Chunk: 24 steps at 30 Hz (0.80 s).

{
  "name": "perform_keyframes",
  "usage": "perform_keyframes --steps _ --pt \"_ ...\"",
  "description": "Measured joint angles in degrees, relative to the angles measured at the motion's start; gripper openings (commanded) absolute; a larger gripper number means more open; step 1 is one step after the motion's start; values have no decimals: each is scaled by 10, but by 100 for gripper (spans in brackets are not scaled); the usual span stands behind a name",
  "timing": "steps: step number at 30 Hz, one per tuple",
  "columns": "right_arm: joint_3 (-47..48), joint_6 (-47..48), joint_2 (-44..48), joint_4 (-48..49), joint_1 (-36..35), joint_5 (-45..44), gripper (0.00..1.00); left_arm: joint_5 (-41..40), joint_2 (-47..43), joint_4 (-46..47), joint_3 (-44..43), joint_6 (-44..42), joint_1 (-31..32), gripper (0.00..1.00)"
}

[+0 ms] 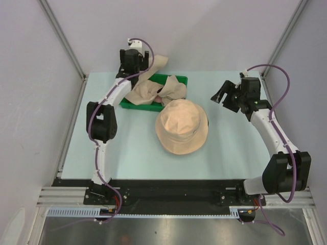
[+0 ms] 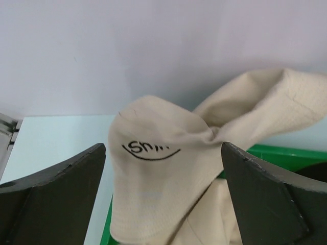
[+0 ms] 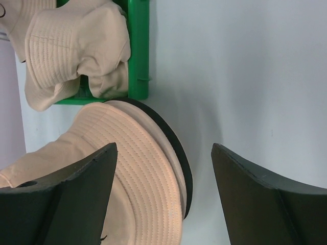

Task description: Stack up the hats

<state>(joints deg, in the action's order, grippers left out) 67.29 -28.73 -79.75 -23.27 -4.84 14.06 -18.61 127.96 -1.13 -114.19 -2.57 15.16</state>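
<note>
While the left gripper (image 2: pixel 163 148) is parked at the back of the table (image 1: pixel 102 153) with its jaws spread really wide, it isn't pinching anything as far as I can see. The logo hat (image 2: pixel 153 178), beige with a little black squiggle on it, just stands bunched up in the gap between the fingers, at the edge of the green tray (image 2: pixel 286 155). I can't tell if the fabric brushes the right-hand finger. A pile of crumpled hats (image 1: pixel 156 92) fills that tray. The big hat (image 1: pixel 182 126) lies crown up on the table, right up against the tray's front edge, and the right wrist cam shows the black underside of its brim. The right gripper (image 3: pixel 163 148) hovers just off to the right of it, jaws wide apart, holding nothing, with the big hat's brim showing between the fingers.
</note>
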Motion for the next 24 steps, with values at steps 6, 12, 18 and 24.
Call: perform_keyframes --steps 6,12,18,24 --pt "12 -2 -6 0 -8 8 79 66 28 35 -11 2 -19 93" --pt "16 -2 -9 0 -9 10 79 151 47 31 -10 12 -28 28" --pt "17 -2 -9 0 -9 9 79 201 48 18 -10 16 -29 0" --pt "18 5 -4 0 -9 0 79 235 9 -9 12 21 -29 0"
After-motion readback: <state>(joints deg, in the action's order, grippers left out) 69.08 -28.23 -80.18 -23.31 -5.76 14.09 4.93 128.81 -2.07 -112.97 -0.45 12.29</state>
